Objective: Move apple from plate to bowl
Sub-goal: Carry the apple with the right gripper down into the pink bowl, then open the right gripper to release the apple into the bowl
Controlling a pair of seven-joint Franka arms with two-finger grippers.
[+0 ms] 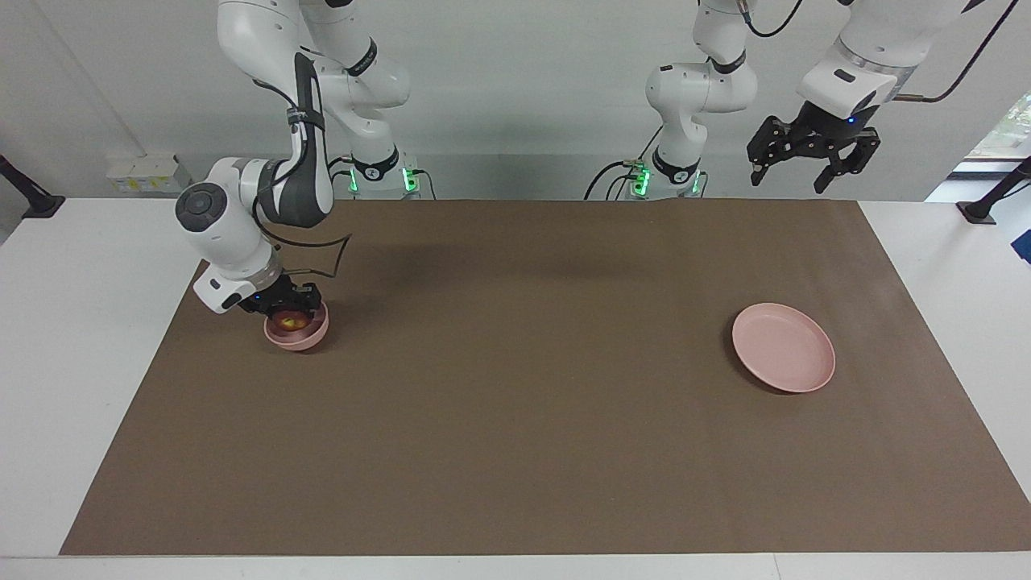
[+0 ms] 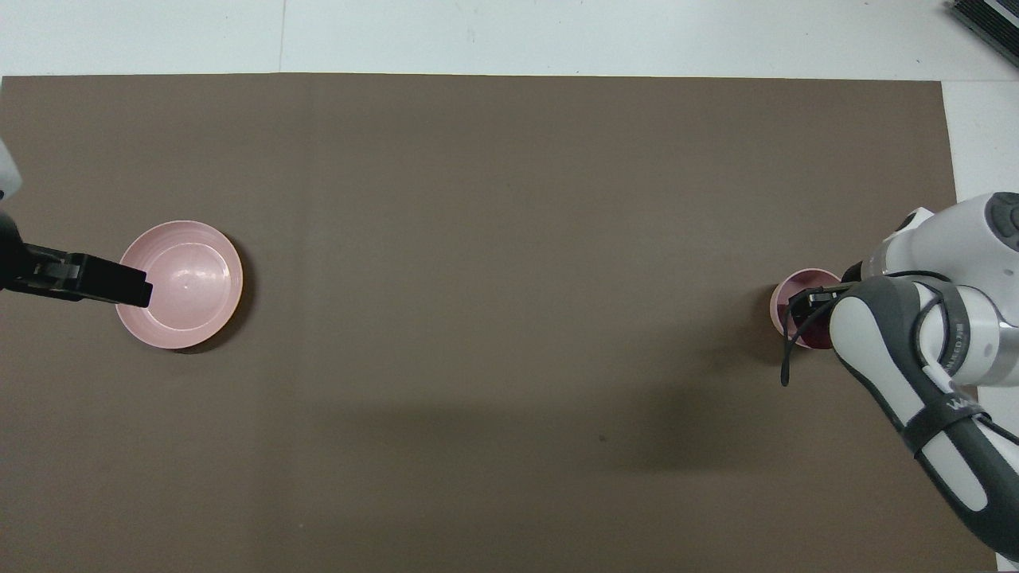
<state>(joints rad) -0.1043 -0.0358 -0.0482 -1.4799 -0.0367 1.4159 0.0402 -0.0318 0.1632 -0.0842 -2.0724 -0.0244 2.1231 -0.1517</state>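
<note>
The small pink bowl [image 1: 312,336] stands on the brown mat at the right arm's end of the table. The dark red apple [image 1: 290,323] with its yellowish patch lies inside it. My right gripper [image 1: 290,307] is down at the bowl's mouth, closed around the apple. In the overhead view the right arm covers most of the bowl [image 2: 783,293]. The flat pink plate [image 1: 783,347] lies bare at the left arm's end and also shows in the overhead view [image 2: 191,274]. My left gripper [image 1: 789,182] waits open, high in the air, over the plate's end of the table.
The brown mat [image 1: 515,419] covers most of the white table. Black stands sit at the table's corners nearer the robots [image 1: 987,211].
</note>
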